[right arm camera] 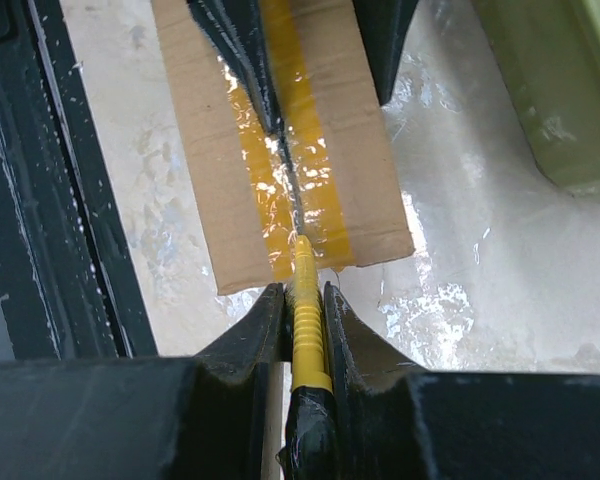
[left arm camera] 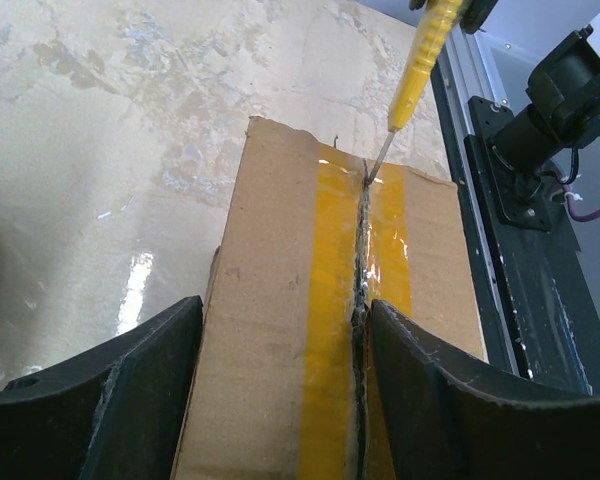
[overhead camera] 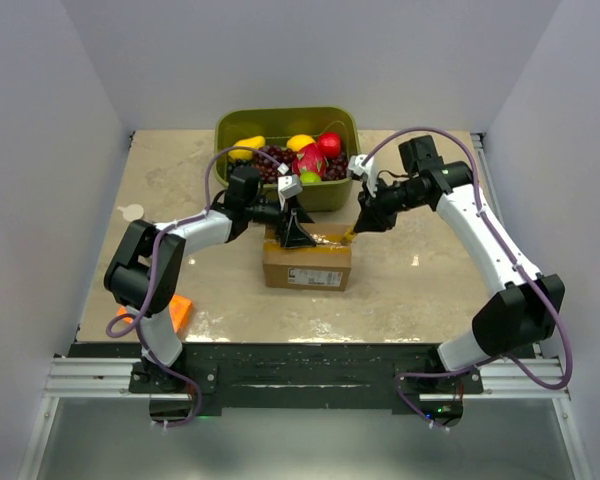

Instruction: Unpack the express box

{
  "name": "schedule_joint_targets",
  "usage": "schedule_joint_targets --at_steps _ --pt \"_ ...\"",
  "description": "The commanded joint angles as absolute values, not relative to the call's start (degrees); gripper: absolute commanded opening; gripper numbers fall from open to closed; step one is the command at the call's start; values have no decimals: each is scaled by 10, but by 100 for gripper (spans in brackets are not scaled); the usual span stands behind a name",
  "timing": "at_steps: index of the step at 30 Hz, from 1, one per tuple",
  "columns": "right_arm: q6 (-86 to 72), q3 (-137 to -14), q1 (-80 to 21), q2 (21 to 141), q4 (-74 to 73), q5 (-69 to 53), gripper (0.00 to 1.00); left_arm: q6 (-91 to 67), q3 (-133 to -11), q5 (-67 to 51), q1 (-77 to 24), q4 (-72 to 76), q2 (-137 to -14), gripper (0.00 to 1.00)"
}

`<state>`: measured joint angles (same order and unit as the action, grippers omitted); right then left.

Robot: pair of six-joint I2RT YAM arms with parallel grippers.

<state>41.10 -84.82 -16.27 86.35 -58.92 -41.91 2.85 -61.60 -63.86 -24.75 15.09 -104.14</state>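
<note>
The express box (overhead camera: 307,262) sits just in front of the green bin (overhead camera: 330,195), its tape seam (left arm camera: 360,280) slit. Near the bin's front right corner, the right gripper (right arm camera: 302,290) clenches a yellow-handled tool (right arm camera: 306,310), tip on the seam. The left gripper (left arm camera: 285,308), also before the bin, is spread over the box's back half, one finger in the slit seam.

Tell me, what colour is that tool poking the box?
The tool is yellow; the right wrist view shows it best.
</note>
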Motion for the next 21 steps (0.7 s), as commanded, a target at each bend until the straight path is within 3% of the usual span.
schedule_joint_targets --at_steps 1,21 --pt "352 -844 -158 856 -579 -379 0 55 -608 -597 -243 99 -1061 72" --pt "477 -847 -143 807 -695 -252 0 87 -620 -580 -242 72 -1072 66"
